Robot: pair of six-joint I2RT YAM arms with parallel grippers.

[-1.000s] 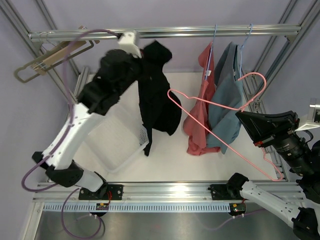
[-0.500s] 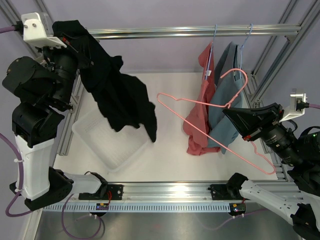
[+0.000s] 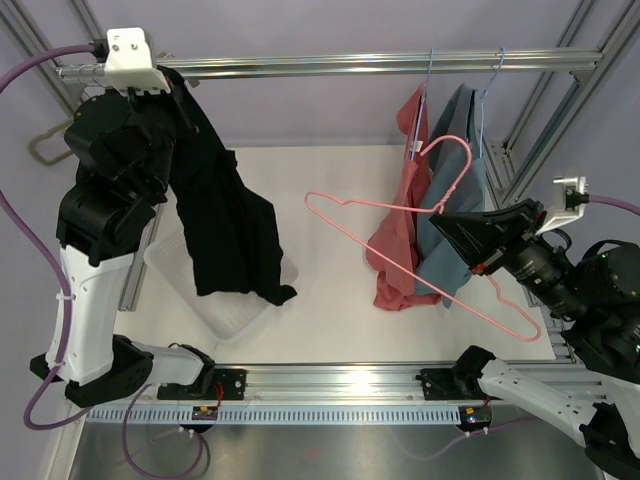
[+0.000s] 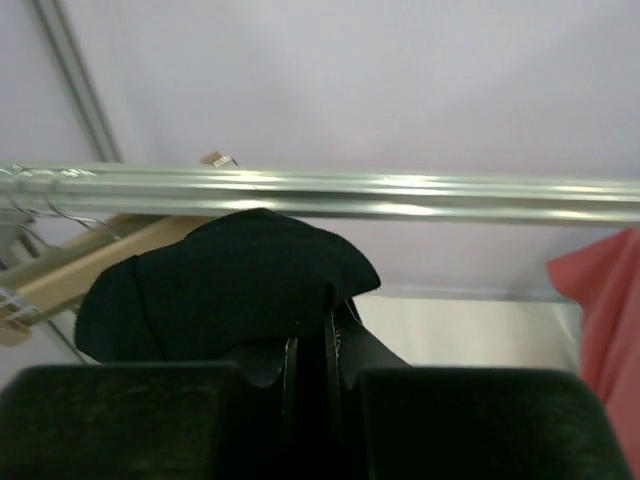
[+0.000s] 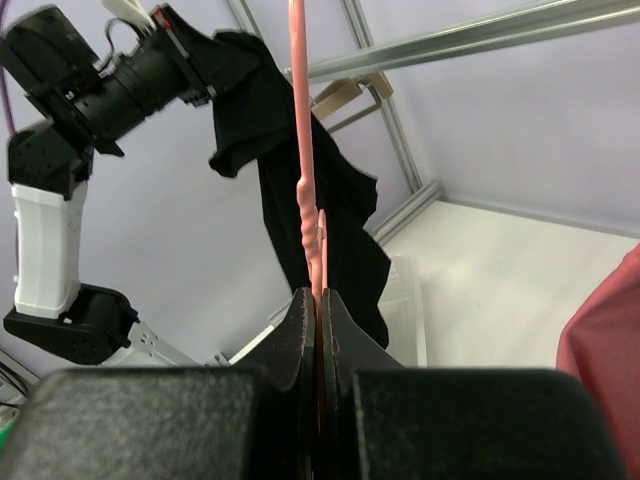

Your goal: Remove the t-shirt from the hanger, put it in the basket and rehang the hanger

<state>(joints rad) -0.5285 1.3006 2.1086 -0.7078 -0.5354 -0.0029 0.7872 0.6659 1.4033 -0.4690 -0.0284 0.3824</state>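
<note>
On the white tabletop (image 3: 330, 260), inside a frame of aluminium bars with pale lilac walls behind, a white plastic basket (image 3: 232, 315) sits toward the left side. A silver metal rail (image 3: 350, 65) runs across the top of the frame. Toward its right end hang a salmon-red shirt (image 3: 392, 250) and a teal shirt (image 3: 460, 130), side by side and touching. At the rail's left end a light wooden hanger (image 4: 60, 275) shows behind the left arm.

The left gripper (image 4: 312, 350) is raised just below the rail, its fingers pinched together on a fold of the black t-shirt (image 3: 225, 230). The shirt hangs from there in a long drape, its lower edge over the basket. The right gripper (image 5: 318, 305) is clamped on the thin pink wire hanger (image 3: 370, 206), held tilted in the air in front of the two hanging shirts. The hanger is bare and well apart from the black t-shirt.
</note>
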